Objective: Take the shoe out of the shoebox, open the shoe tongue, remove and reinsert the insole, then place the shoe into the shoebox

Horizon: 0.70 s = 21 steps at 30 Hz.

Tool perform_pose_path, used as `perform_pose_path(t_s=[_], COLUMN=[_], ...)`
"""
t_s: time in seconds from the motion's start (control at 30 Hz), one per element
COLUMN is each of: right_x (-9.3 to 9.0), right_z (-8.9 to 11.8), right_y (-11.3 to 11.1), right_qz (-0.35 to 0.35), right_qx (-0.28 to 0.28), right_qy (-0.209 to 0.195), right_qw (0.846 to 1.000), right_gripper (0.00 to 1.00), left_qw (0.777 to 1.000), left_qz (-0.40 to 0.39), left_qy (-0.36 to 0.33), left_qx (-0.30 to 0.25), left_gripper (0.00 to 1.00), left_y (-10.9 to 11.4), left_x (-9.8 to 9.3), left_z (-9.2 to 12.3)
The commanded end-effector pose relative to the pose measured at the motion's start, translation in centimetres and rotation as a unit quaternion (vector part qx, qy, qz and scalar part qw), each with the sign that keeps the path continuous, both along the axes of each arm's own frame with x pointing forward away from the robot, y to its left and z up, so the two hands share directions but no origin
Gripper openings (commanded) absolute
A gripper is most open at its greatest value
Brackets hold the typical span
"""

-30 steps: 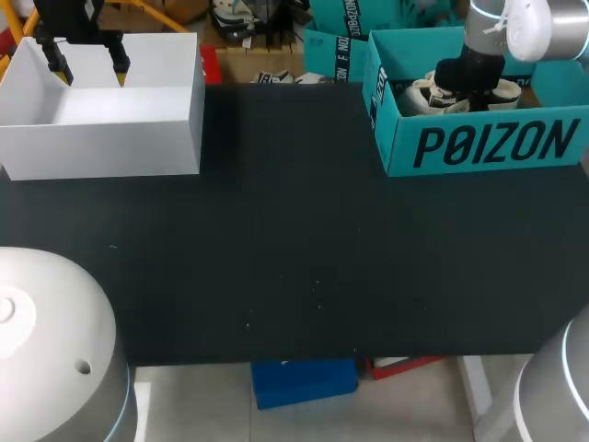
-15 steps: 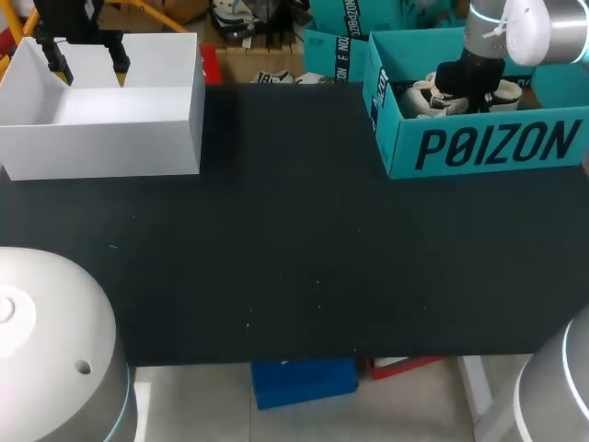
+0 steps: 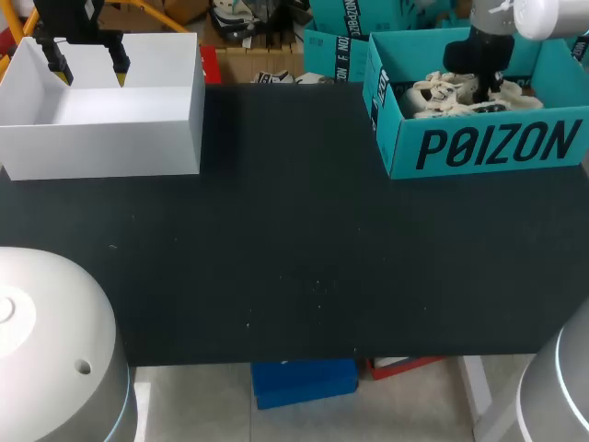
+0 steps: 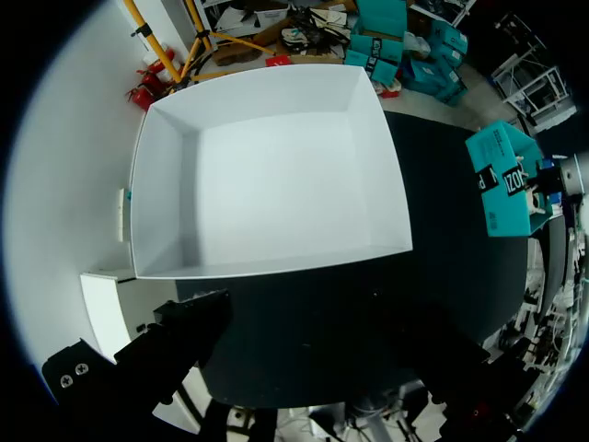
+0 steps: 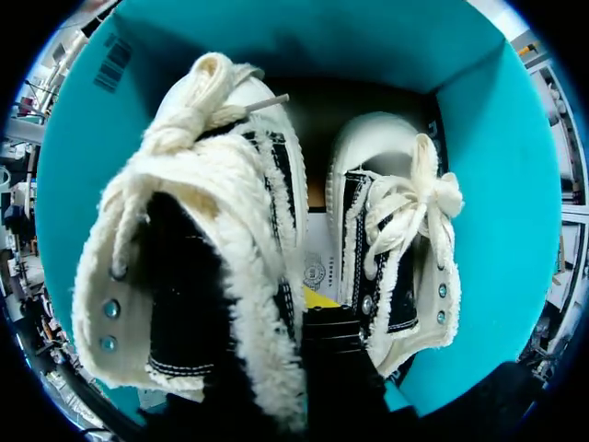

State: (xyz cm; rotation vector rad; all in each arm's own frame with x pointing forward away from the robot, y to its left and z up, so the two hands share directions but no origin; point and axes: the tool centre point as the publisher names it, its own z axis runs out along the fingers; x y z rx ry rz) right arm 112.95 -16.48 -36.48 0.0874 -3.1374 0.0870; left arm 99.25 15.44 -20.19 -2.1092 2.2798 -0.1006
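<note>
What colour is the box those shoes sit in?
Teal: the shoebox has black lettering on its front wall. The head view shows it best.

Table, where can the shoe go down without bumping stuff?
The wide black tabletop between the white open box and the teal cardboard shoebox is bare, right to its near edge. The shoebox is crowded with two fluffy cream shoes.
</note>
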Motion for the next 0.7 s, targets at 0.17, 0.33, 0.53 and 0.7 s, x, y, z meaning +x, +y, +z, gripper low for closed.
perform_pose_path(t_s=[0.17,0.33,0.53,0.7], right_x=[0.9,1.0,-0.1,-1.1], right_z=[4.5,7.5,10.9,14.0], right_y=[-0.4,-0.6,0.5,2.3], right_qz=[-0.006,-0.016,-0.017,-0.016], right_qx=[-0.01,-0.014,-0.022,-0.016], right_qy=[-0.019,-0.037,-0.049,-0.063], right_qw=[1.0,0.999,0.998,0.998], right_gripper=[0.0,0.0,0.0,0.0], left_qw=[1.0,1.0,1.0,1.0], left_qz=[0.001,0.001,0.001,0.001], left_qy=[0.0,0.0,0.0,0.0], left_qx=[0.0,0.0,0.0,0.0], left_gripper=[1.0,1.0,1.0,1.0], left_y=[0.0,0.0,0.0,0.0], left_x=[-0.1,-0.1,-0.1,-0.1], left_z=[0.0,0.0,0.0,0.0])
